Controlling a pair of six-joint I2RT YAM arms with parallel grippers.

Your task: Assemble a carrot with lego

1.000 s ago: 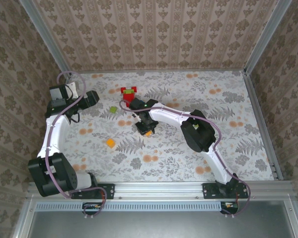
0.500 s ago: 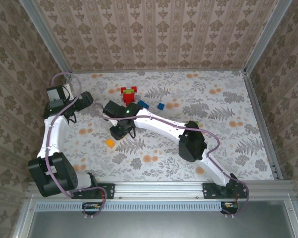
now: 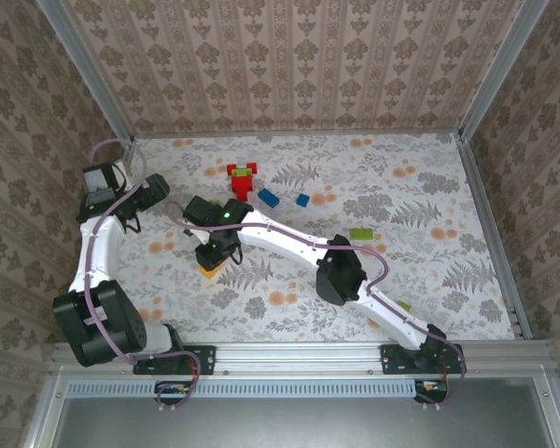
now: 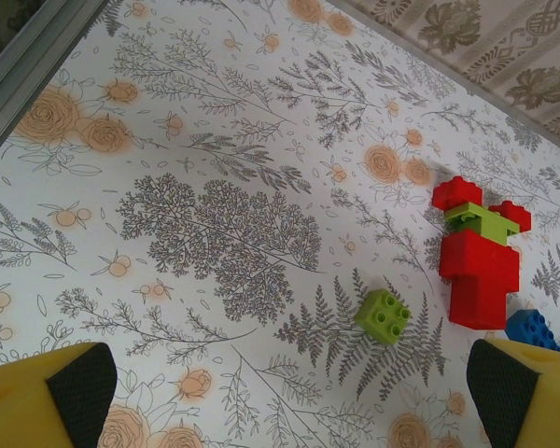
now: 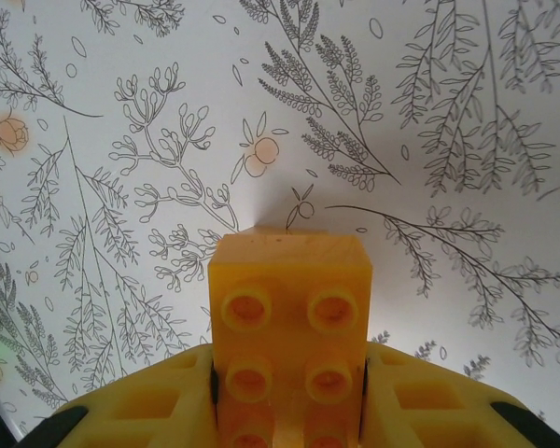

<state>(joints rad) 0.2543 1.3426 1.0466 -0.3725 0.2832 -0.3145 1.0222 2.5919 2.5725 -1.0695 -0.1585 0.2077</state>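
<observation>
The table [image 3: 429,271] is covered in white, printed with grey ferns and leaves and scattered orange blossoms. The walls [image 3: 289,65] are papered in beige, with brown damask motifs set in vertical stripes. Near the table's far edge, a red stack [image 4: 479,280] is crossed by a lime-green brick [image 4: 481,222]. A lime-green square brick [image 4: 384,315] and a blue brick [image 3: 268,197] are seen close by. The orange brick [image 5: 289,280] is coloured a warm yellow-orange. The fingers [image 5: 140,415] of the right gripper [image 5: 289,411] are yellow. Those of the left gripper [image 4: 280,401] are yellow, faced with black pads [image 4: 79,387]. Both arms [image 3: 289,241] are finished in white with black joints, and purple cables are run along them.
</observation>
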